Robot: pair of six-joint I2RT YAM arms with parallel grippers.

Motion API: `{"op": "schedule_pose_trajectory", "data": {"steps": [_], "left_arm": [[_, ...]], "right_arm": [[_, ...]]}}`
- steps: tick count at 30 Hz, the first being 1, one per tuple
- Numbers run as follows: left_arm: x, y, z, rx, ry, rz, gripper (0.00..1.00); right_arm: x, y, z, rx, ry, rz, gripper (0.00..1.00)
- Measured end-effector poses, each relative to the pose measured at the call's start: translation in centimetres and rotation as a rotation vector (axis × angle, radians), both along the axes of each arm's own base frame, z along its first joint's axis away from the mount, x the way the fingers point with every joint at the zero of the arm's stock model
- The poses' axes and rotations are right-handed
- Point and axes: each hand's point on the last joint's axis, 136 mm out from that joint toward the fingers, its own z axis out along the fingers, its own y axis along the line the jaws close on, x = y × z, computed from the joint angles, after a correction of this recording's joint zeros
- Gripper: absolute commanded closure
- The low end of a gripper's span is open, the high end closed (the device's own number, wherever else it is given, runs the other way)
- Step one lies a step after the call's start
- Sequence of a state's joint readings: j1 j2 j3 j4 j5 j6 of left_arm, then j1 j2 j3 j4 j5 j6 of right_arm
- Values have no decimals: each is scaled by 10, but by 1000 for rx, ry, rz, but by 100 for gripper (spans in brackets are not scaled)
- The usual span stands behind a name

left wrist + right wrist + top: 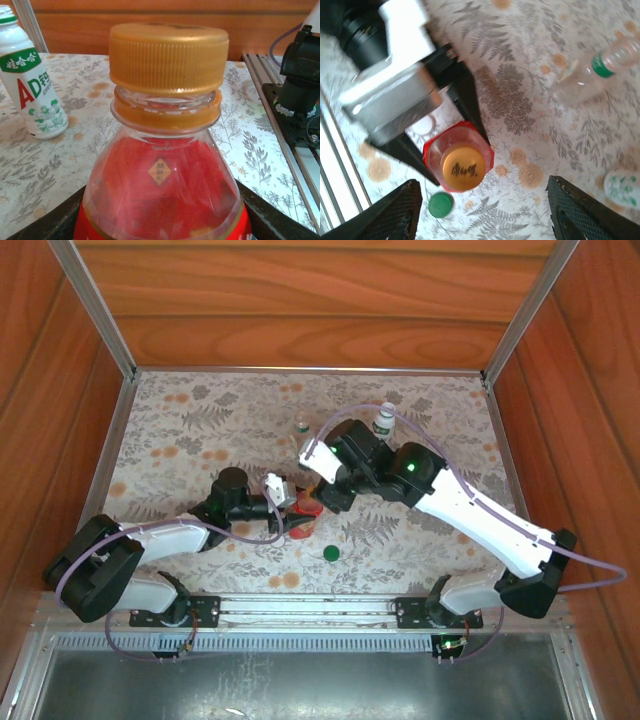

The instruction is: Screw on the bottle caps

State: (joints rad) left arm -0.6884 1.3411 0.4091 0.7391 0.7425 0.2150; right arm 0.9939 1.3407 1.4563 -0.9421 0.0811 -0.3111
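The red bottle (165, 190) stands upright with a gold cap (168, 60) sitting on its neck. My left gripper (165, 225) is shut on its body, with the dark fingers (467, 102) pressing both sides. From above, the cap (463, 169) shows a dark scribble. My right gripper (487, 217) hovers open just above and beside the cap, its mesh pads (395, 215) wide apart and holding nothing. In the top view the red bottle (306, 508) sits mid-table between the left gripper (290, 502) and right gripper (322, 485).
A clear bottle (301, 425) with a green band and a white bottle (384, 420) with a green label stand farther back. A loose green cap (331, 553) lies on the floral cloth near the red bottle. Wooden walls enclose the table.
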Motion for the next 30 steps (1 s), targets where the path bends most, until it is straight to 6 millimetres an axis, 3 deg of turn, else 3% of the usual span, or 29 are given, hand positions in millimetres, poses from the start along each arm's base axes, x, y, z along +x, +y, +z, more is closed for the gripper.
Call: {"op": "schedule_pose_trajectory", "data": {"steps": [4,7,12,20,30], "left_arm": [[-4,1,0,0,-10,-18,40],[-6,1,0,0,-16,-27,40],[-7,1,0,0,-23,-36,40],[-8,1,0,1,-27,-41,40],[-9,1,0,1,-25,-47,40]], "right_arm": [[-11,-6,-7,-40,-24,223,31],[-14,-6,-10,-50,-9,332,41],[-13,4,-16,-71,14,436,43],[-13,18,-18,-83,40,526,50],[-15,17,-26,-106,72,548,55]]}}
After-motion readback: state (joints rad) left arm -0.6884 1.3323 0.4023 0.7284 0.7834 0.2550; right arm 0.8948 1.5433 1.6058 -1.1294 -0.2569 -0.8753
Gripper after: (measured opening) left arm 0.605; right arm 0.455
